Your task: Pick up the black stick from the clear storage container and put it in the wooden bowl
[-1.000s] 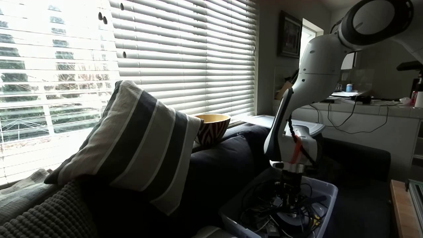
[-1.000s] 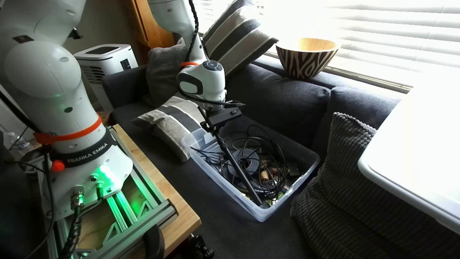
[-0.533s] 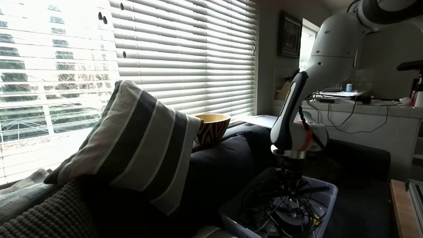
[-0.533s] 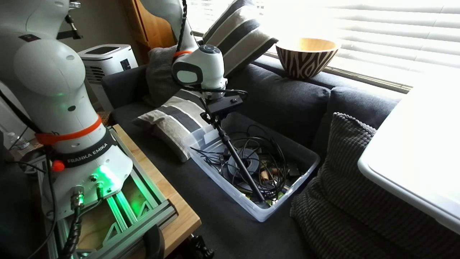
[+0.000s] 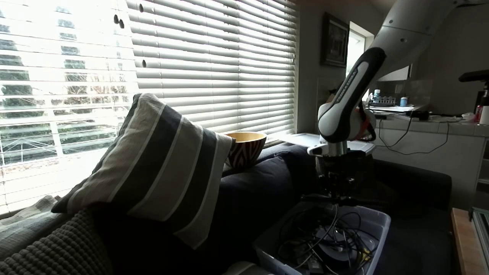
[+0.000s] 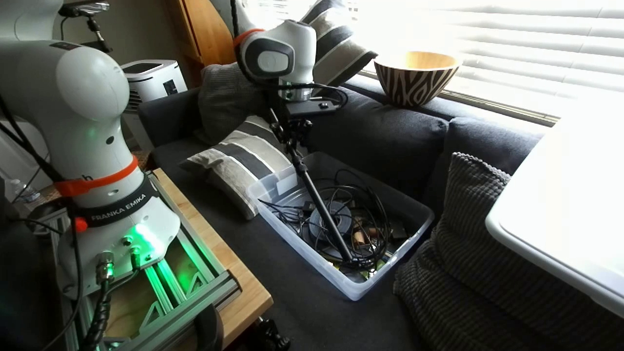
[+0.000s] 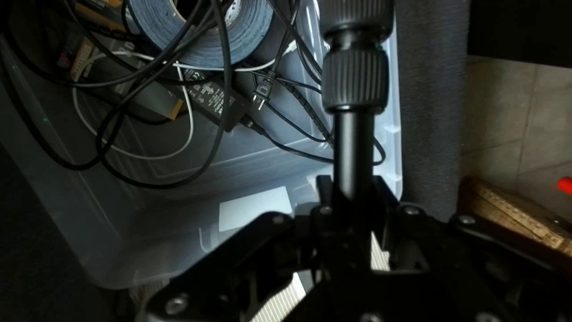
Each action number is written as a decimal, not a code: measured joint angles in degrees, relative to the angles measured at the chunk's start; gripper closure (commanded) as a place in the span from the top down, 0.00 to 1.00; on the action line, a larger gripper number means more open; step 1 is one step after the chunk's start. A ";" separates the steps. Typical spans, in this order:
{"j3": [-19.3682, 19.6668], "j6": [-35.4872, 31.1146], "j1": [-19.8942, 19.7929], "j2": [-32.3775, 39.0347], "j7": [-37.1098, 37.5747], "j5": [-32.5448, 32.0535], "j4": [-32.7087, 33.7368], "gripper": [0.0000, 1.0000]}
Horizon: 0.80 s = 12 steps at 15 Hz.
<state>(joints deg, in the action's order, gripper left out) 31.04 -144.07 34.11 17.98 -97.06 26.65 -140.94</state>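
My gripper [image 6: 292, 139] is shut on the black stick [image 6: 321, 207]. In an exterior view the stick slants down from the gripper over the clear storage container [image 6: 357, 292]. In the wrist view the fingers of the gripper [image 7: 353, 190] close on the stick's shaft [image 7: 353, 147] from both sides, with ribbed knobs beyond. In an exterior view the gripper [image 5: 338, 194] is dark above the container [image 5: 376, 225]; a cable rises to it, and I cannot tell if it is caught. The wooden bowl [image 6: 417, 85], zebra-patterned outside, stands upright on the sofa back, also in an exterior view [image 5: 248, 151].
Tangled cables [image 6: 378, 209] and a grey spool [image 6: 317, 224] lie in the container. A striped pillow stands by the window near the bowl. A ribbed grey pillow [image 6: 453, 243] and a white surface [image 6: 570, 219] are beside the container.
My gripper has risen with the black stick in it. The stick's lower end has moved up and away from the container's near corner. The bowl and container have not moved.
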 measured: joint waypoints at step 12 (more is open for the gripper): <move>-23.42 10.74 -27.72 -14.20 9.00 -25.15 8.01 0.22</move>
<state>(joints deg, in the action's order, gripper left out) 7.62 -133.33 6.39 3.78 -88.06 1.49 -132.93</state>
